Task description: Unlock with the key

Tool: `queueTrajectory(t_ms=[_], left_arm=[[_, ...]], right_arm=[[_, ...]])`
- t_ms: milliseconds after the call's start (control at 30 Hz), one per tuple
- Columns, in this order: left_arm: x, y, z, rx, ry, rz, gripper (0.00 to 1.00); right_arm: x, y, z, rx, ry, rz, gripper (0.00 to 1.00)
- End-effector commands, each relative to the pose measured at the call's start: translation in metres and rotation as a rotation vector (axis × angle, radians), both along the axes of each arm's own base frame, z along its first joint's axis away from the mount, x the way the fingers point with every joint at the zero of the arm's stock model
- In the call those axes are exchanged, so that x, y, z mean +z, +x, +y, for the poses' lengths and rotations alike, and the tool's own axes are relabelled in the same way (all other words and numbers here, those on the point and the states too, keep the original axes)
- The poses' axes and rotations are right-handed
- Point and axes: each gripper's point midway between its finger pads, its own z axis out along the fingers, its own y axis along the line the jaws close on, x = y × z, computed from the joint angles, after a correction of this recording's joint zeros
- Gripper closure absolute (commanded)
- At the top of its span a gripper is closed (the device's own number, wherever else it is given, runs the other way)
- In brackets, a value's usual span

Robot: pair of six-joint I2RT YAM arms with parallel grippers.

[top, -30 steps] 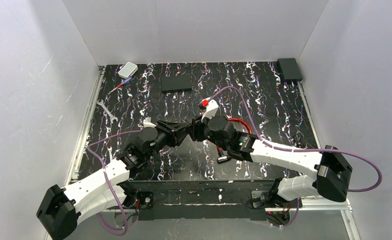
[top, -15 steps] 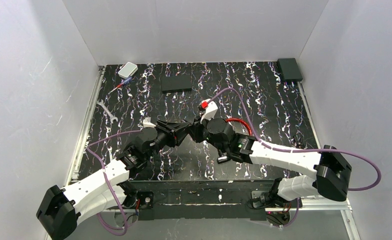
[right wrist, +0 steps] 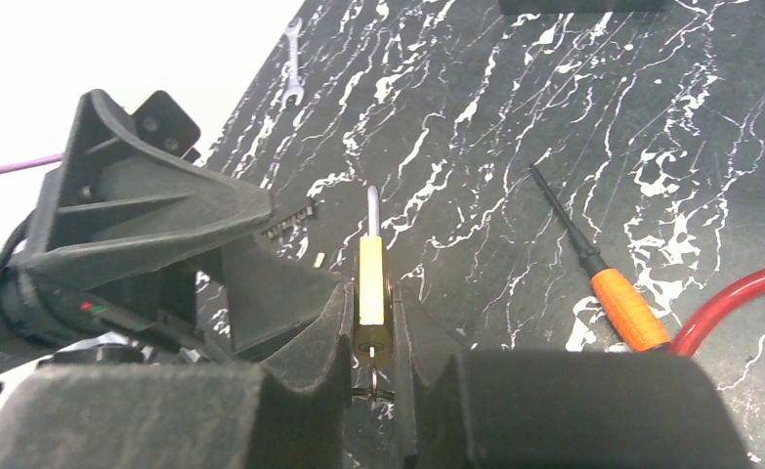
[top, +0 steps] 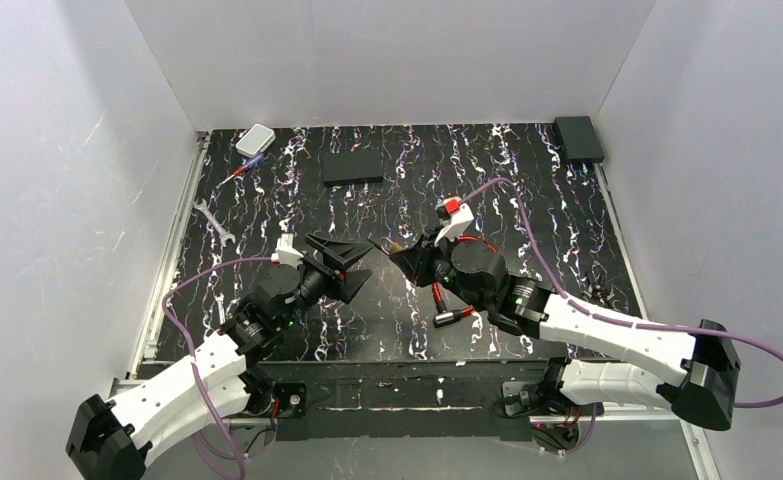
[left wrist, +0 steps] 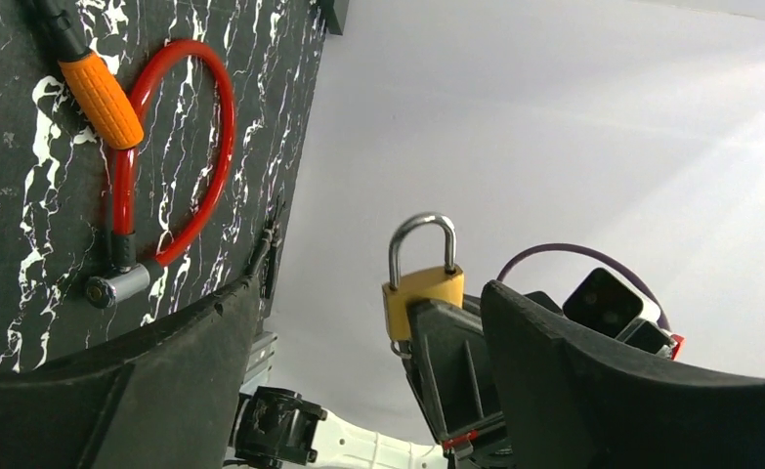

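Brass padlock with a silver shackle [right wrist: 370, 278] stands upright, clenched between the fingers of our right gripper [top: 403, 256] and held above the black, white-veined tabletop [top: 527, 190]. Our left gripper [top: 360, 264] faces it a little apart, jaws spread wide and grasping nothing. A slim tool with a bright orange plastic handle and a thin black rod [right wrist: 624, 305], lies flat on the tabletop, to the right of the lock in the right wrist view. Its handle end sits just beside a red cable loop [right wrist: 740, 298]. Neither gripper touches the tool. We judge that the step in hand is bringing the left gripper to the key at the padlock's bottom. To do that well, we would line the free left gripper up with the key, close on it, turn it, and hold the padlock steady
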Motion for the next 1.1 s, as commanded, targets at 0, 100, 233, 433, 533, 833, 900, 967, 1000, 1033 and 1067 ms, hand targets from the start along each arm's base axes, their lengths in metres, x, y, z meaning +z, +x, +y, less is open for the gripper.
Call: queueTrajectory(t_ms=[0, 100, 233, 433, 533, 833, 900, 967, 1000, 1033, 1067], left_arm=[[0.001, -0.001, 0.002, -0.005, 0.038, -0.043, 0.22], [0.004, -0.001, -0.002, -0.022, 0.040, -0.041, 0.31], [0.008, 0.000, -0.007, -0.041, 0.039, -0.039, 0.35], [0.016, 0.001, -0.010, -0.048, 0.037, -0.051, 0.35], [0.013, 0.002, -0.010, -0.044, 0.037, -0.042, 0.37], [-0.010, 0.002, -0.020, -0.084, 0.076, 0.023, 0.52], [-0.022, 0.001, -0.023, -0.096, 0.082, 0.065, 0.56], [-0.032, -0.003, -0.027, -0.124, 0.084, 0.105, 0.58], [-0.036, -0.005, -0.029, -0.134, 0.084, 0.121, 0.59], [-0.039, -0.005, -0.029, -0.138, 0.084, 0.134, 0.60], [-0.041, -0.006, -0.030, -0.144, 0.086, 0.141, 0.60]], right_arm=[[0.029, -0.016, 0.001, 0.068, 0.116, 0.002, 0.99], [0.037, -0.023, 0.006, 0.114, 0.136, 0.010, 0.99], [0.037, -0.026, 0.013, 0.145, 0.141, 0.021, 0.99], [0.034, -0.026, 0.017, 0.150, 0.140, 0.031, 0.99], [0.036, -0.026, 0.019, 0.155, 0.136, 0.030, 0.99], [0.041, -0.027, 0.024, 0.180, 0.152, 0.004, 0.99], [0.044, -0.027, 0.025, 0.190, 0.156, -0.009, 0.99], [0.049, -0.029, 0.027, 0.211, 0.158, -0.031, 0.99], [0.052, -0.030, 0.028, 0.223, 0.156, -0.047, 0.99], [0.054, -0.031, 0.029, 0.237, 0.148, -0.059, 0.99], [0.055, -0.032, 0.029, 0.249, 0.136, -0.076, 0.99]])
